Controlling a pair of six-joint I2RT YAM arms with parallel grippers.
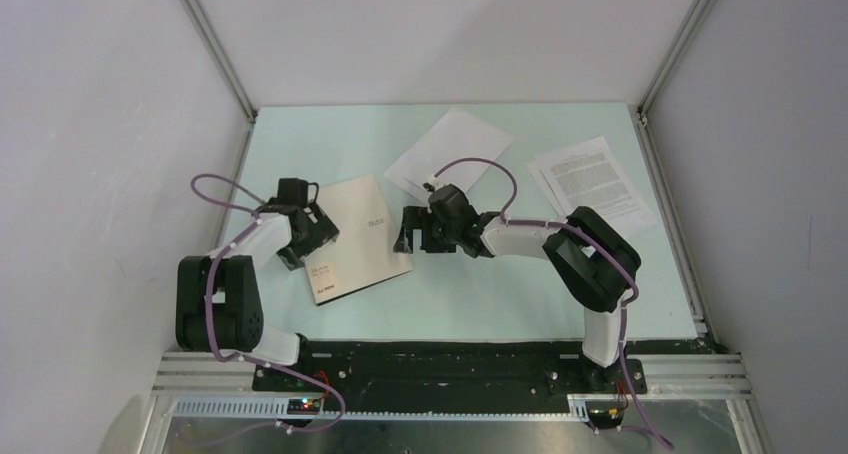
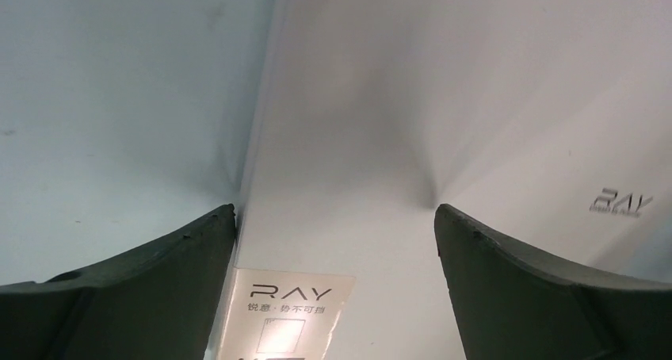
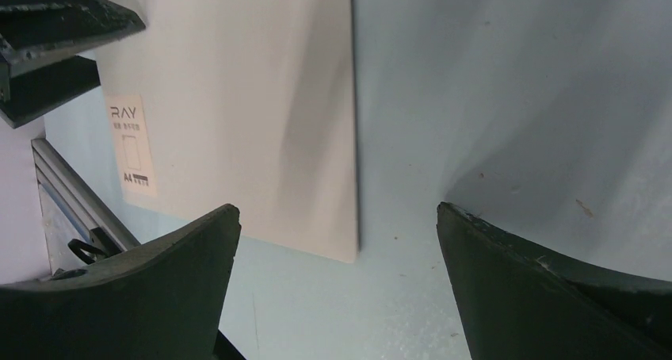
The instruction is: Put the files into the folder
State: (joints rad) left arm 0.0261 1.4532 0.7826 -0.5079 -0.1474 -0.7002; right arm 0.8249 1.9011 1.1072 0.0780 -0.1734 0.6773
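The closed beige-grey folder (image 1: 360, 239) lies flat at the table's centre-left. My left gripper (image 1: 312, 242) is open over its left edge. In the left wrist view the jaws (image 2: 335, 217) stand wide apart above the folder (image 2: 380, 122), the left finger at its edge. My right gripper (image 1: 412, 236) is open just right of the folder. In the right wrist view the jaws (image 3: 338, 213) straddle bare table near the folder's corner (image 3: 238, 98). Blank white sheets (image 1: 450, 152) lie behind the right gripper. Printed sheets (image 1: 592, 184) lie at the far right.
The pale table (image 1: 500, 294) is walled by white panels on the left, back and right. A metal rail (image 1: 450, 374) with the arm bases runs along the near edge. A RAY label (image 2: 285, 312) sits on the folder's corner.
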